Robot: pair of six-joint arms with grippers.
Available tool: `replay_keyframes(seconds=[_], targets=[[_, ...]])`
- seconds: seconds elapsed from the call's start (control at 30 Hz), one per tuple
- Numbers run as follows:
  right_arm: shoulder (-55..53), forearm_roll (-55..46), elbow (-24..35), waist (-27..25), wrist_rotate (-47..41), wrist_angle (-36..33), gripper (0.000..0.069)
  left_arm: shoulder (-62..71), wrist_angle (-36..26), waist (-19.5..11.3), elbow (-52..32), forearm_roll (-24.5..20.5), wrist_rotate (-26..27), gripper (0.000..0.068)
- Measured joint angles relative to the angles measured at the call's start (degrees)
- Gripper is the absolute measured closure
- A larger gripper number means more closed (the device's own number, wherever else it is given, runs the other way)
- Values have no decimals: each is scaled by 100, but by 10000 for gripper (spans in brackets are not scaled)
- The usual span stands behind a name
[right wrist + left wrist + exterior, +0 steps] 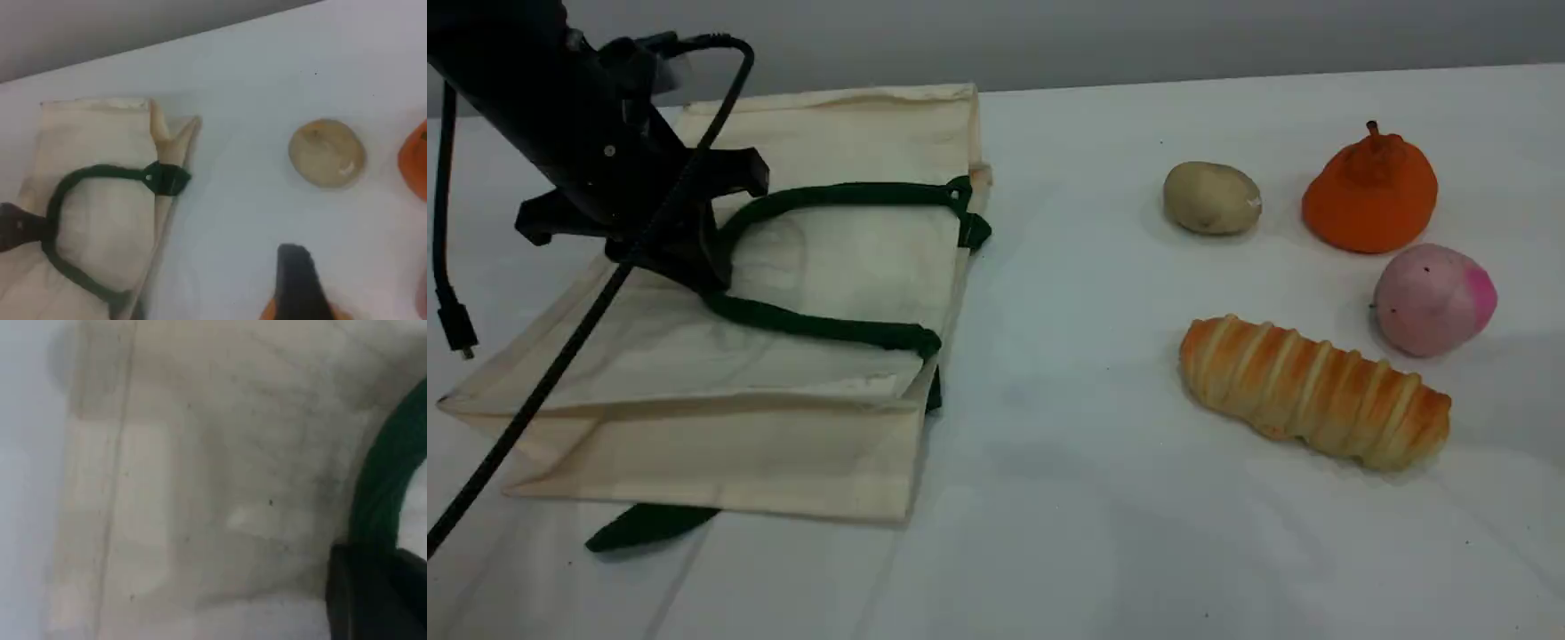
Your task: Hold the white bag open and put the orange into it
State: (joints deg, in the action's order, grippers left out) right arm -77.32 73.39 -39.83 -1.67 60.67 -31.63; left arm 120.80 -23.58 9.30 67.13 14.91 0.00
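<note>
Cream bag (720, 444) flat, lower left | left gripper (701, 271) clamps green handle (827, 327) | orange (1371, 191) matte, stemmed, upper right | right gripper (297, 283) jaws shut

Cream white bag (720, 453), green handle (818, 326), vivid orange (1371, 200), tan potato (1211, 197), pink ball (1432, 300), brown-striped bread (1316, 391)

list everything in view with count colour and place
cream-white canvas tote bag: one, cream-white, flat on the table's left
dark green rope handle: one, dark green, looped atop the bag
tan potato-shaped toy: one, tan, far right half
matte orange dome-shaped toy fruit: one, orange, right of the potato
pink peach-like ball: one, pink, in front of that fruit
striped golden bread loaf: one, golden-brown, nearest, right side
white table: one, white, under everything
black cable: one, black, slanting across the bag
left claw: one, black, shut on the handle
right claw: one, black, shut, above bare table
</note>
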Motion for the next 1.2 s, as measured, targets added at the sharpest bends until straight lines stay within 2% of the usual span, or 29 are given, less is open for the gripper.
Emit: replay_keyframes(seconds=[0.2, 0.3, 0.4, 0.5, 0.57, 0.67, 0.77, 0.87, 0.93, 1.1, 1.2], targets=[[0, -6, 0, 0, 0, 0, 301, 11, -19, 0, 0, -4, 289, 614], [0, -6, 0, 0, 0, 0, 301, 11, 0, 0, 0, -13, 363, 584], [0, -6, 0, 0, 0, -16, 301, 16, 46, 0, 0, -13, 418, 496], [0, -6, 0, 0, 4, -21, 301, 55, 101, 0, 0, -8, 412, 360], [0, -6, 0, 0, 4, -27, 301, 145, 162, 0, 0, 11, 406, 294], [0, -6, 0, 0, 4, -39, 301, 352, 175, 0, 0, 62, 400, 253], [0, -6, 0, 0, 4, -35, 301, 506, 211, 0, 11, 77, 396, 260], [0, -6, 0, 0, 4, -35, 301, 571, 245, 0, 11, 77, 388, 295], [0, -6, 0, 0, 4, -35, 301, 584, 278, 0, 11, 98, 388, 345], [0, -6, 0, 0, 4, -35, 301, 602, 315, 7, 6, 151, 315, 533], [0, -10, 0, 0, 4, -35, 301, 596, 314, 7, 6, 145, 308, 540]])
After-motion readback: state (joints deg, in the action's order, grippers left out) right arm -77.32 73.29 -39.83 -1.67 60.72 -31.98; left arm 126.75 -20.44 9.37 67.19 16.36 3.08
